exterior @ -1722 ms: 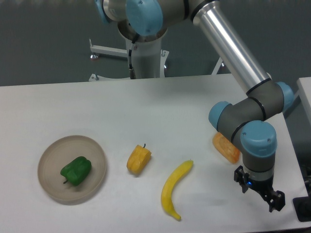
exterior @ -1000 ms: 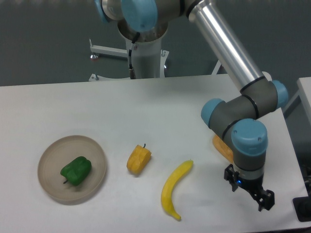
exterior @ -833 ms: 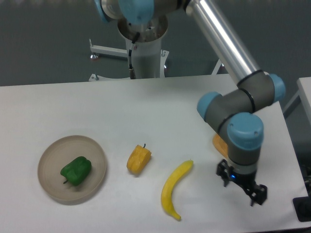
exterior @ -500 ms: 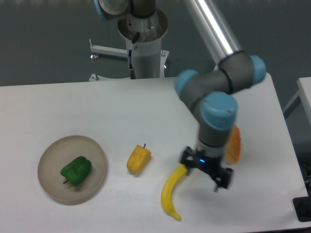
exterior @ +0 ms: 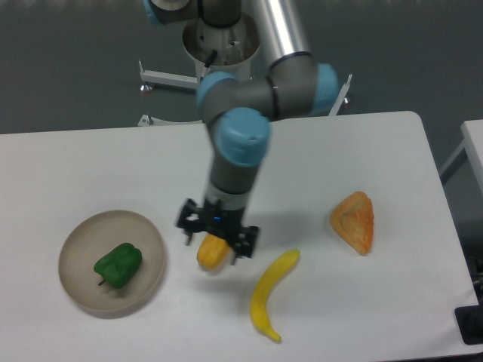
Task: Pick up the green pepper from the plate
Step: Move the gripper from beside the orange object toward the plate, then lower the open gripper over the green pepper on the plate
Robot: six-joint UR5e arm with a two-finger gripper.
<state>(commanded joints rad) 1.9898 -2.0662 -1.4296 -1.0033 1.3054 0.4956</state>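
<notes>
The green pepper (exterior: 118,264) lies on the beige-grey plate (exterior: 79,240) at the left front of the table, stem toward the front. My gripper (exterior: 216,241) hangs open and empty over the yellow-orange pepper (exterior: 212,255), well to the right of the plate, with its two fingers spread on either side of that pepper. It holds nothing.
A yellow banana (exterior: 269,293) lies right of the yellow-orange pepper. An orange wedge-shaped item (exterior: 355,220) lies at the right side of the white table (exterior: 113,166). The arm's base column stands behind the table's far edge.
The arm has swept left across the table, from the front right corner, past the banana, to above the yellow-orange pepper. The orange wedge is now uncovered. The objects have not moved.
</notes>
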